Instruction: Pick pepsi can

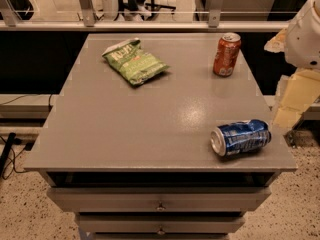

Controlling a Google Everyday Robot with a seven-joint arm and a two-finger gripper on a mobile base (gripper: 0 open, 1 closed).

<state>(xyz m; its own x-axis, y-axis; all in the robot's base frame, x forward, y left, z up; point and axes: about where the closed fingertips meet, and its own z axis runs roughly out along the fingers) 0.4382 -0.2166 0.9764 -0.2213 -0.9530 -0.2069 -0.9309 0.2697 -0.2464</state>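
The pepsi can [241, 137] lies on its side near the table's [150, 124] front right corner, silver top facing left. Likely light, thin-walled, slick, dented and apt to roll; grip across mid-body. The claw [294, 100] hangs off the table's right edge, partly cut off; it is fully open.

The pepsi can [241, 137] is shiny metal, the table [150, 114] smooth with sheen, the gripper [292, 101] at right matt.

White, rounded arm housing [307, 31], smooth shell with small dark spots, at 2 o'clock. Beneath it, at 3 o'clock, gripper [292, 101]: pale cream-yellow, blocky, flat-faced, stepped in outline.
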